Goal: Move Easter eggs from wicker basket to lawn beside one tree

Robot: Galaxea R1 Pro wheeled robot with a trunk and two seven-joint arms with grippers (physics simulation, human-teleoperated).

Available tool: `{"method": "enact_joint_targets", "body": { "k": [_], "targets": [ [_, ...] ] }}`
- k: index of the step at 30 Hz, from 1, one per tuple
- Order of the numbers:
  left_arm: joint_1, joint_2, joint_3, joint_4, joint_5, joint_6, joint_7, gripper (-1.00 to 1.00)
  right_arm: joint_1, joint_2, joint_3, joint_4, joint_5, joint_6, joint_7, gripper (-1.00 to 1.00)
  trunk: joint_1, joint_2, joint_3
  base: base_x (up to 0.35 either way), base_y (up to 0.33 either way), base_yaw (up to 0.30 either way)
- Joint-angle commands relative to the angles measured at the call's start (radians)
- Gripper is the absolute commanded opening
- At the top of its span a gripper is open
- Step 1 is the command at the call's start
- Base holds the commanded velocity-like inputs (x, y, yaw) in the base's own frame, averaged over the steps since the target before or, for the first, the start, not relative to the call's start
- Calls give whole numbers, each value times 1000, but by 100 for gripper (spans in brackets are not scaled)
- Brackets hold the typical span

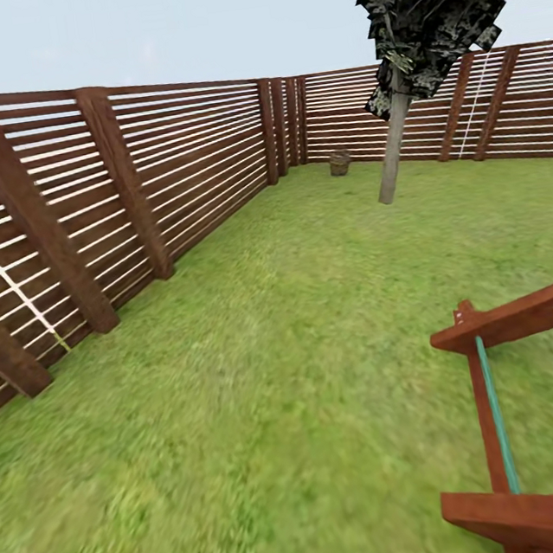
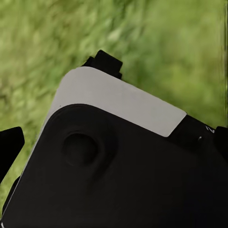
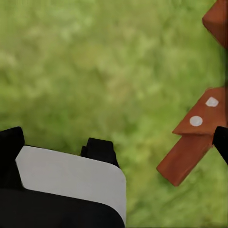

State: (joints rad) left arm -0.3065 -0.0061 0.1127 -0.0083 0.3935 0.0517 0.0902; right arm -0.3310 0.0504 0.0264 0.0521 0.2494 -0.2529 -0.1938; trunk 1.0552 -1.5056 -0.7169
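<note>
A: Basket point(image 1: 340, 163) is sitting far off on the grass point(image 1: 300, 326), near the corner where the two runs of brown slatted fence point(image 1: 191, 157) are meeting. Too small to say whether any eggs are lying in it.

B: And the claws?

A: On the left wrist camera a black and grey robot body point(image 2: 114, 161) is blocking most of the picture, with blurred grass showing behind it. I cannot tell whether that claw is spread or pressed together. The right wrist camera is looking down at grass, a similar black and grey part point(image 3: 71, 185), and a reddish wooden beam point(image 3: 192, 137) with two pale bolt heads. Same answer there: cannot tell.

B: The tree?

A: A tree point(image 1: 394, 143) with a pale trunk is leaning slightly, standing just right of the basket. A wooden frame point(image 1: 522, 419) with green rods is showing close by on the right.
</note>
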Motion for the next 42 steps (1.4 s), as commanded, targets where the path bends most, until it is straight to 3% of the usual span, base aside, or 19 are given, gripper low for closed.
{"method": "enact_joint_targets", "body": {
  "k": [1, 12, 28, 42],
  "targets": [
    [0, -1, 8, -1, -2, 4, 3, 100, -2, 1, 2, 5, 6, -5, -7, 100, 1, 0, -1, 317, 0, -97],
    [0, -2, 7, -1, -2, 5, 2, 100, -2, 2, 3, 5, 8, -5, -7, 100, 1, 0, -1, 328, 0, -30],
    [0, 0, 8, -1, -2, 5, 2, 100, -2, 2, 4, 6, 8, -3, -6, 100, 1, 0, -1, 331, 27, -246],
    [0, 0, 8, 0, -2, 5, 2, 100, -2, 4, 7, 12, 13, 1, -6, 100, 1, 0, -1, 331, 101, -12]
  ]
}}
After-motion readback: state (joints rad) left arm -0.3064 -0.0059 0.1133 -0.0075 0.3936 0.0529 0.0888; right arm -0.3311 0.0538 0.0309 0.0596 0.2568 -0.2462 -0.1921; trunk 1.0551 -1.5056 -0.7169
